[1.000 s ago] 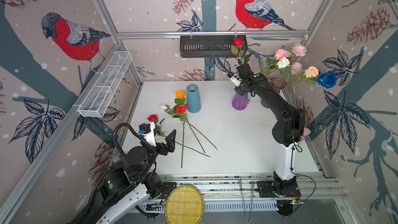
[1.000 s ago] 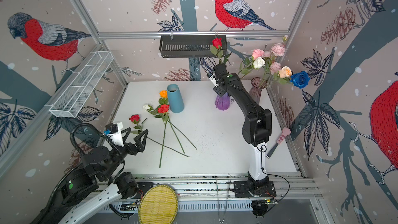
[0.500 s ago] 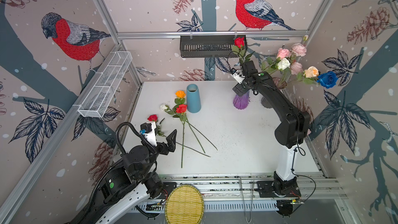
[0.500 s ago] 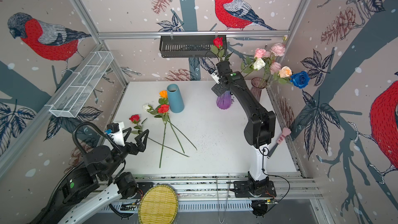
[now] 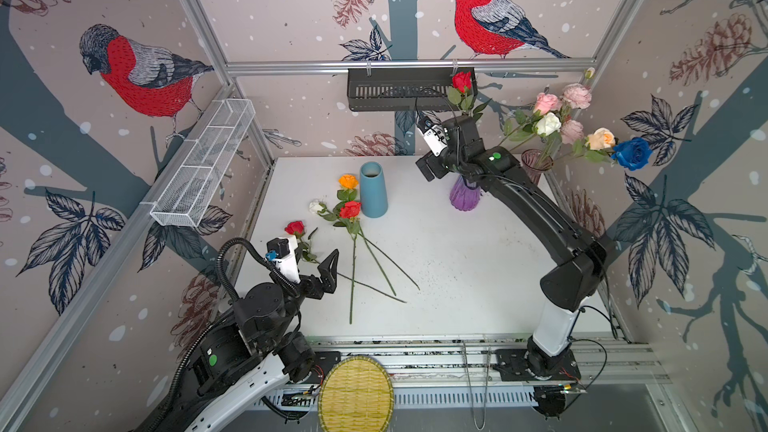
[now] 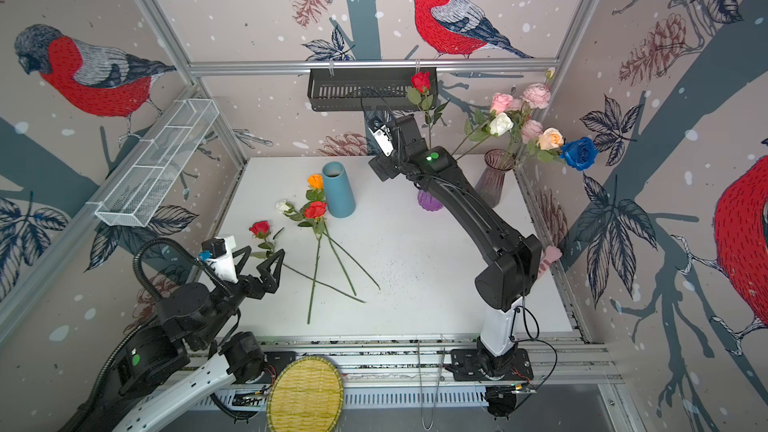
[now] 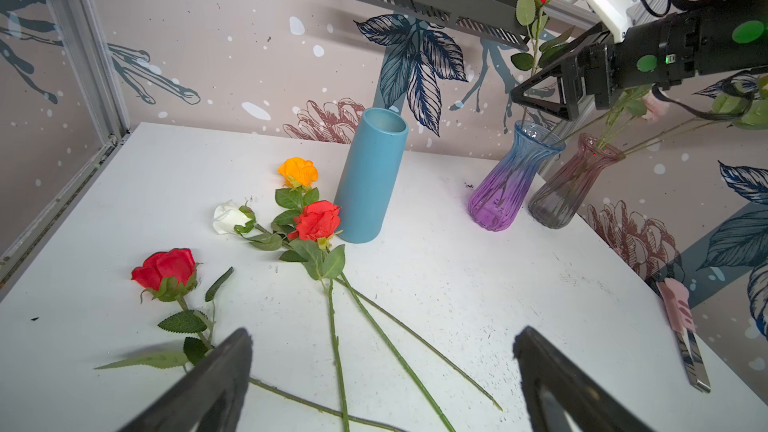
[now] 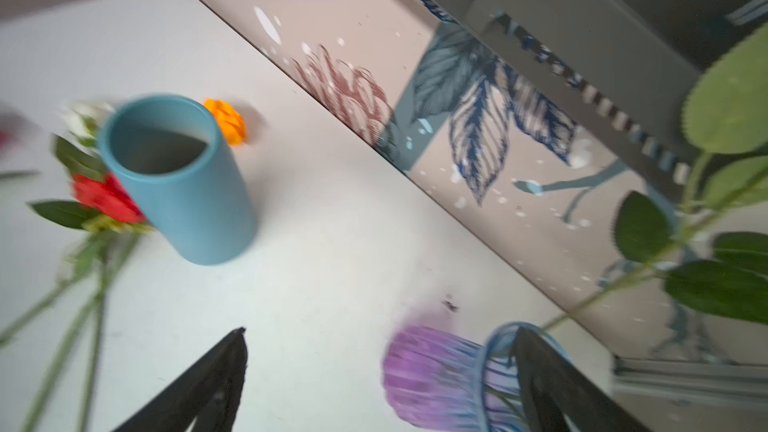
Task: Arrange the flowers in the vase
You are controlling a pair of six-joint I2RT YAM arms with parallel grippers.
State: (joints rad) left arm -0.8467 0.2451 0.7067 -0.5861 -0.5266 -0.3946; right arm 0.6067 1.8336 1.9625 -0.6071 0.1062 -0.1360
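A red rose (image 5: 462,81) stands upright in the purple-and-blue glass vase (image 5: 464,197) at the back of the table. My right gripper (image 8: 380,336) is open just above that vase's rim, beside the rose's stem (image 7: 536,41) and holding nothing. A smoky pink vase (image 5: 536,164) to its right holds several flowers (image 5: 573,126). On the table lie a red rose (image 5: 295,227), a white rose (image 5: 316,206), an orange rose (image 5: 348,180) and a red-orange rose (image 5: 350,209). My left gripper (image 7: 382,338) hovers open over their crossed stems (image 7: 336,347), empty.
A blue cylinder vase (image 5: 372,189) stands next to the orange rose. A white wire basket (image 5: 203,164) hangs on the left wall and a black shelf (image 5: 395,89) on the back wall. A woven yellow tray (image 5: 356,394) sits at the front rail. A pink-handled tool (image 7: 681,326) lies at the table's right edge.
My right gripper has opened and let go of the red rose's stem, which now stands in the purple vase, and it has moved up and to the left. The left arm has not moved.
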